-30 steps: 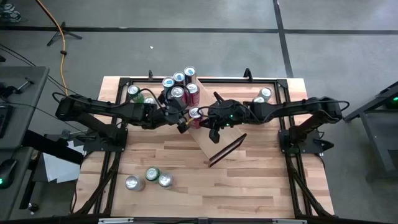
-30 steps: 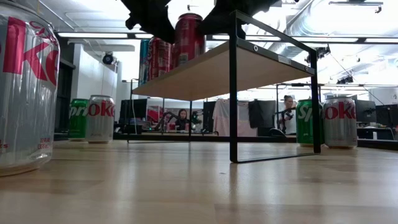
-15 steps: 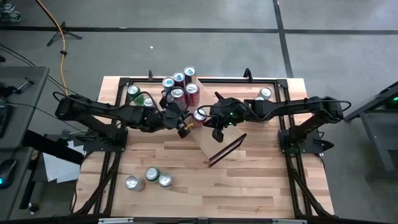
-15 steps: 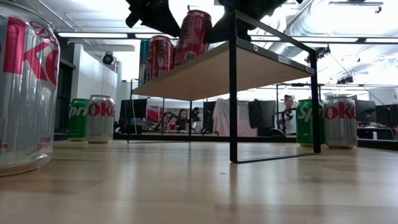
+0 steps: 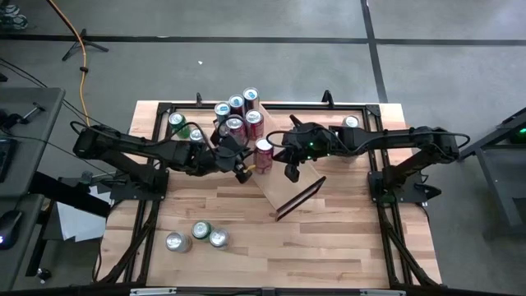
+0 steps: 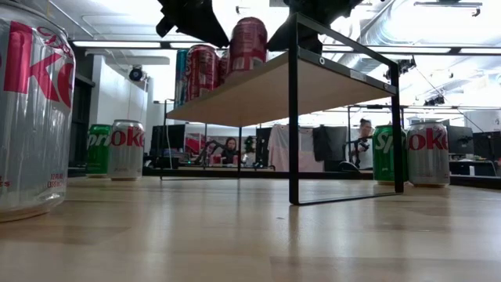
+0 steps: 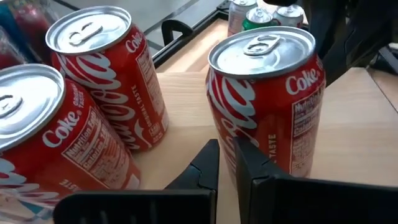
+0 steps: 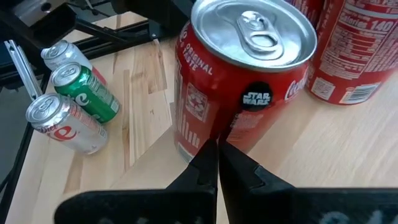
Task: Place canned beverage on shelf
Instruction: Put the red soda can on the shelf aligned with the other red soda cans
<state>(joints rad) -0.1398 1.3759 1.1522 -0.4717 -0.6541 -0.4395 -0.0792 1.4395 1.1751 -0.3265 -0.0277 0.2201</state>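
A red can (image 5: 264, 154) stands upright on the pale plank of the shelf (image 5: 283, 193), near its edge facing the left arm, with a cluster of other red cans (image 5: 244, 115) further along the plank. Both grippers flank it and neither holds it: the left gripper (image 5: 241, 168) sits just beside the can on one side, its fingers pressed together, and the right gripper (image 5: 291, 171) sits just beside it on the other, fingers likewise pressed together with nothing between them. In each wrist view the can rises directly ahead of the shut fingertips — its long axis vertical, pull-tab up. In the low view it stands level on the plank next to the other cans, free of both arms. The placement looks done, so the coming move is probably a withdrawal: each gripper should back straight away from the can, sideways along the plank, without brushing its wall. More cans wait on the worktop (image 5: 329, 247) — three (image 5: 196, 236) near the front left.
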